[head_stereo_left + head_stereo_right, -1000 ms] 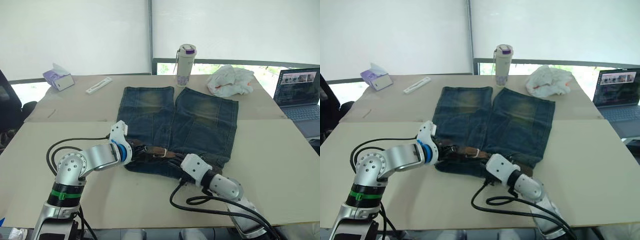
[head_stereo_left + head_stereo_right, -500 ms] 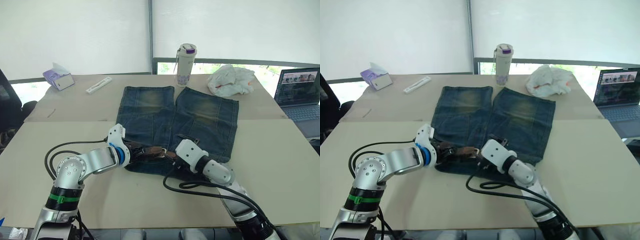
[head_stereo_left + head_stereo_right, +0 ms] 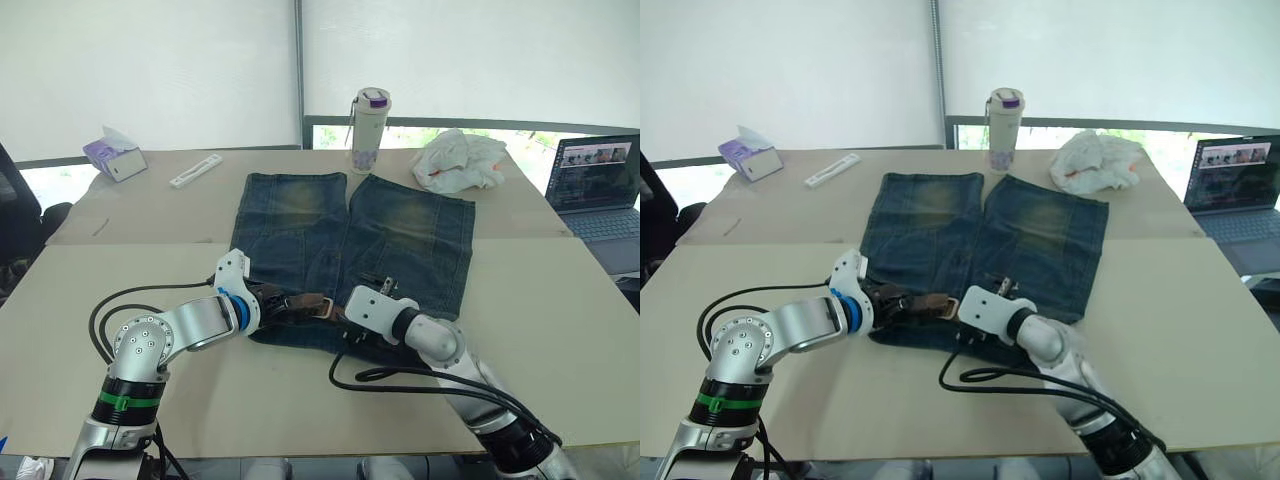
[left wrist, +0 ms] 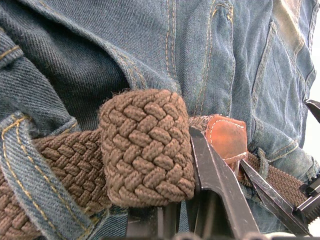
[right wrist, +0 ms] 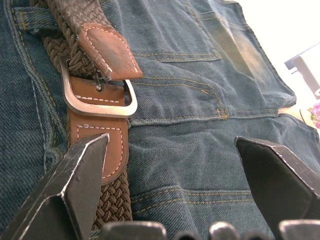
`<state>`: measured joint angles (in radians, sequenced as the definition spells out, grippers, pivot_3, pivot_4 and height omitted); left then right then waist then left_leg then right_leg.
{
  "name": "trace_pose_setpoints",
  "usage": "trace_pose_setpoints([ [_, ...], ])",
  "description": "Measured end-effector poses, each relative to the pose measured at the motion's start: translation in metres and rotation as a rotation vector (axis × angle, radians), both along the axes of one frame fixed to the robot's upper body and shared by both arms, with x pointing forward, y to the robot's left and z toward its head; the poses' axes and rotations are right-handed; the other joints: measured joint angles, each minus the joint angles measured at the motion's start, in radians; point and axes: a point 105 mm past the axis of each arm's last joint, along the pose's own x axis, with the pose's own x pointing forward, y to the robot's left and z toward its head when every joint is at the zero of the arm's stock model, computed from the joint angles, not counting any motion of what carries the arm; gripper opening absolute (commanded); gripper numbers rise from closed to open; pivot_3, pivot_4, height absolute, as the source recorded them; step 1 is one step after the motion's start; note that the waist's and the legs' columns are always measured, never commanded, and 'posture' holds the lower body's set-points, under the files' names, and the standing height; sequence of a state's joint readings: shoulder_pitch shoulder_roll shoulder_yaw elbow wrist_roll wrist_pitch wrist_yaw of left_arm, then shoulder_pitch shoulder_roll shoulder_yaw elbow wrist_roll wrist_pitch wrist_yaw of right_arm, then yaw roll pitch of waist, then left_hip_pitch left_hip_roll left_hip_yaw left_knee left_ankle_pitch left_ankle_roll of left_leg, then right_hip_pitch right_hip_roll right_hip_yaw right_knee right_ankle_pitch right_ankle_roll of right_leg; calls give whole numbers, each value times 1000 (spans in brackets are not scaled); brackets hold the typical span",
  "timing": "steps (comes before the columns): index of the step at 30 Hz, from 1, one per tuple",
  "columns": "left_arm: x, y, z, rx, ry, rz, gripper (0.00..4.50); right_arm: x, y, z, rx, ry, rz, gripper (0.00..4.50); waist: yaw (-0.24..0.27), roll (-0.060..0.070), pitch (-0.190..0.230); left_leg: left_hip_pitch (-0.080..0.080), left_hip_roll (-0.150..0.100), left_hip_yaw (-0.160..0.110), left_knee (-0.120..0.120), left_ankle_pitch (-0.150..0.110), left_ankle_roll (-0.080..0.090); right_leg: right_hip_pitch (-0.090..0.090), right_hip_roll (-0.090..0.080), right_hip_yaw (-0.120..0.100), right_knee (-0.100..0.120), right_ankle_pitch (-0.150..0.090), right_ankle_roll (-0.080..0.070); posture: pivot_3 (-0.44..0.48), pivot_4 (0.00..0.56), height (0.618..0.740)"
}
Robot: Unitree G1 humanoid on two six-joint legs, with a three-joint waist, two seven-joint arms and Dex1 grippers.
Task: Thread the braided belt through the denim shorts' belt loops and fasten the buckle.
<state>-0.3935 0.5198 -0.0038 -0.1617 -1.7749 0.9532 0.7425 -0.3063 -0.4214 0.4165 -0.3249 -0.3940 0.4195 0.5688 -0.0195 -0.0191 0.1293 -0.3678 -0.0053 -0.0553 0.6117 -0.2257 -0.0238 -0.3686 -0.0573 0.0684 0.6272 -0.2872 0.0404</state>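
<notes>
Denim shorts (image 3: 350, 250) flat on the table (image 3: 560, 300), waistband at near edge. Braided belt (image 4: 145, 150) lies along the waistband, passing under a belt loop (image 4: 25, 170). Left gripper (image 4: 220, 175) is closed on the belt's folded brown strap. Right gripper (image 5: 170, 170) is wide open, holding nothing, over the buckle (image 5: 97, 97); belt tip lies over the buckle, not yet through it.

Dark blue faded denim shorts (image 3: 360, 250) lie flat on the beige counter (image 3: 560, 300); the brown braided belt (image 4: 140, 150) runs along their waistband under a denim belt loop (image 4: 25, 185), its silver square buckle (image 5: 97, 102) not yet fastened.
</notes>
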Motion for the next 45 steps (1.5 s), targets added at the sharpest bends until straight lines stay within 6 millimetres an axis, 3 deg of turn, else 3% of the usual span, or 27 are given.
trace_pose_setpoints([
  [12, 1, 0, 0, -1, -5, 4, 0, 3, 15, 3, -119, -34, 101, 4460, -4, -1, 0, 1, 1, 0, -1, 1, -1, 0, 1, 0, 0, 0, -1, 0, 150, 740],
  [27, 1, 4, 0, -1, -12, 16, 0, 7, 16, 0, 224, -44, 34, 4460, -9, -1, 0, 0, 2, 0, -2, 2, -3, -1, 2, 0, 0, 1, -2, 0, 150, 740],
  [37, 2, 13, 6, 170, -88, -82, 0, 5, 21, 0, 224, -73, 69, 4460, -10, -2, 1, 0, 2, 0, -3, 2, -3, -1, 2, 0, 0, 1, -2, 0, 150, 740],
  [45, 5, 7, 23, 290, -199, -175, 0, 3, 20, -3, 216, -81, 69, 4460, -10, -2, 1, 0, 2, 0, -3, 2, -3, -2, 2, 0, 0, 1, -2, 0, 150, 740],
])
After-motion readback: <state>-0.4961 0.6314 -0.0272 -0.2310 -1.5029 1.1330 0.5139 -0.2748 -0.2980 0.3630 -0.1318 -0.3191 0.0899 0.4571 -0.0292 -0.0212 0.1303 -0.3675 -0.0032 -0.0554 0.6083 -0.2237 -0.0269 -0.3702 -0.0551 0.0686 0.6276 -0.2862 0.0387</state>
